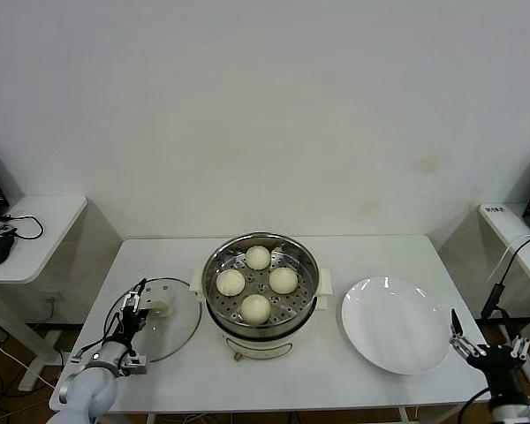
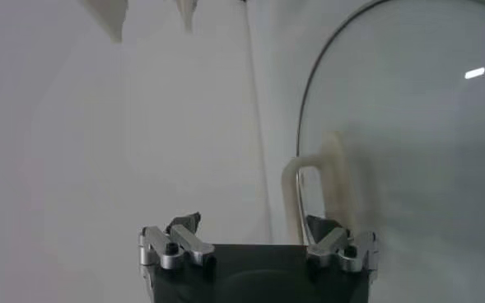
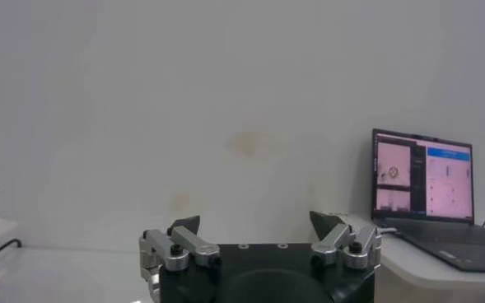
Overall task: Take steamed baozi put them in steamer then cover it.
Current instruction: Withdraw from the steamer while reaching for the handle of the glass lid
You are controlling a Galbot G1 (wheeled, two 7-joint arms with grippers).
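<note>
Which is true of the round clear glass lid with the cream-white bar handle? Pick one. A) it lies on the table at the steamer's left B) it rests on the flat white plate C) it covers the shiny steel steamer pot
A: the glass lid lies flat on the table, left of the open steamer, by the left gripper.

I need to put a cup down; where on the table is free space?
Bare strips: the table front edge below the steamer, and the back behind the white plate. Crowded on the left: the cover lies beside the steamer, left gripper over it.

Head camera looks down on the whole tabletop point(image 1: 371, 389); left wrist camera sits close by the cover point(image 2: 407, 148) (both show it); right wrist camera faces the far wall.
</note>
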